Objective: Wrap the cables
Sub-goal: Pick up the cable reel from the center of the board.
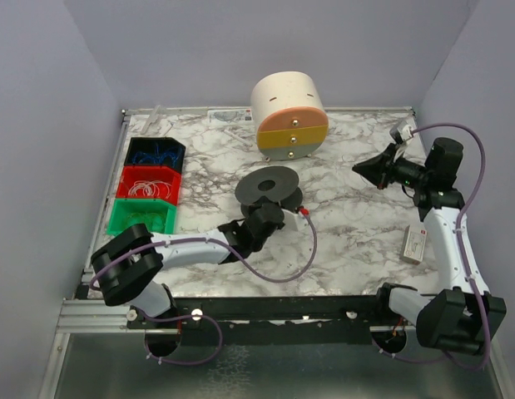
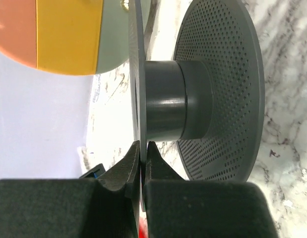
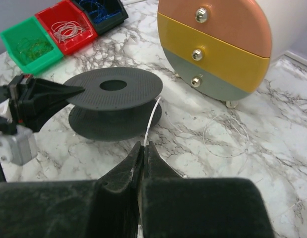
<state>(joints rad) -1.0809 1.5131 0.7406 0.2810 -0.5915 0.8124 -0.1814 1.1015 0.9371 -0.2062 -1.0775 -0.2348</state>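
A dark grey spool [image 1: 269,186] stands on its lower flange mid-table. My left gripper [image 1: 272,208] is shut on the near edge of its upper flange; in the left wrist view the jaws [image 2: 142,148] pinch the thin disc beside the hub [image 2: 170,101]. My right gripper [image 1: 358,169] is raised to the spool's right and shut on a thin white cable [image 3: 154,115], which runs from the jaws [image 3: 144,145] toward the spool [image 3: 113,89], between its two flanges. More of the thin cable lies in a loose loop [image 3: 225,137] on the marble.
A round drawer unit [image 1: 290,116] with pink, yellow and grey fronts stands behind the spool. Black [image 1: 155,152], red [image 1: 149,184] and green [image 1: 141,218] bins line the left edge. A small white box [image 1: 416,243] lies at the right.
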